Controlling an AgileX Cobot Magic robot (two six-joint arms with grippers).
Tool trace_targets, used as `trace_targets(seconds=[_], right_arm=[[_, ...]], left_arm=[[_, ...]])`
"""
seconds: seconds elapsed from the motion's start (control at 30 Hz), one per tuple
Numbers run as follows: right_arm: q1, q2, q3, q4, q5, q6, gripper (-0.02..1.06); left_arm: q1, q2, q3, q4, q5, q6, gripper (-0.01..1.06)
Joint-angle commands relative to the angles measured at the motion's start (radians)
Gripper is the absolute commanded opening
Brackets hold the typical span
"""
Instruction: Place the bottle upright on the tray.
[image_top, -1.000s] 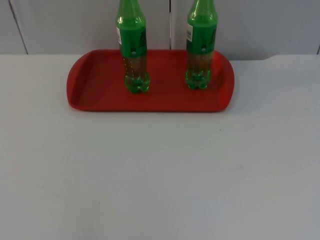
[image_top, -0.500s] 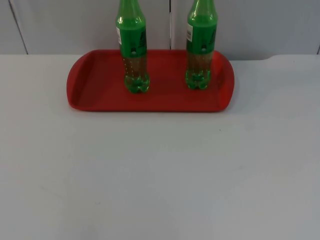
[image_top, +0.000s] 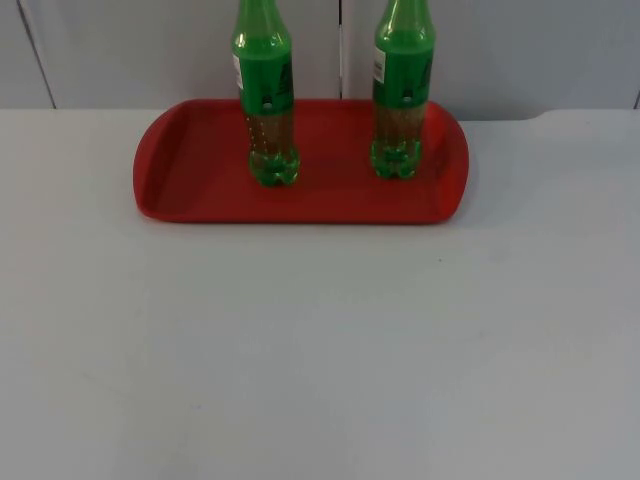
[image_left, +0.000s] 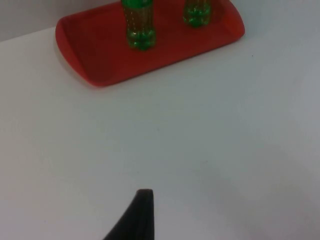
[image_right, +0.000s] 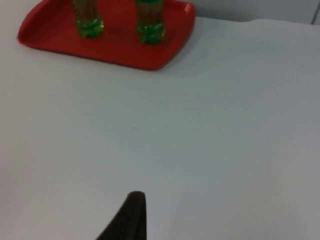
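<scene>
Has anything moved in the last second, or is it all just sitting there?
Nothing visibly changed. Both green bottles, the left one and the right one, stand upright on the red tray exactly as before, and the tray has not shifted on the white table.

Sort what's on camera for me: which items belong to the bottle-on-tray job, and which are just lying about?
Belongs to the job:
- red oval plastic tray, at the table's far edge
- left green plastic bottle, upright on the tray
- right green plastic bottle, upright on the tray, apart from the other

Just there:
- white table top
- grey partition wall

The left arm waits, back from the tray; the right arm is starting to move.
</scene>
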Motion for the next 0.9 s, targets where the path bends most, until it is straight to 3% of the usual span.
trace_targets(seconds=[0.0, 0.3, 0.87], right_arm=[[-0.058, -0.003, 0.002, 0.005, 0.001, 0.003, 1.05], [-0.266, -0.003, 0.002, 0.005, 0.001, 0.003, 1.05], [-0.295, -0.003, 0.002, 0.003, 0.001, 0.003, 1.05]], left_arm=[[-0.006, -0.003, 0.005, 0.006, -0.012, -0.005, 1.05], [-0.006, -0.003, 0.005, 0.006, -0.012, -0.005, 1.05], [-0.006, -0.003, 0.005, 0.006, -0.012, -0.005, 1.05]])
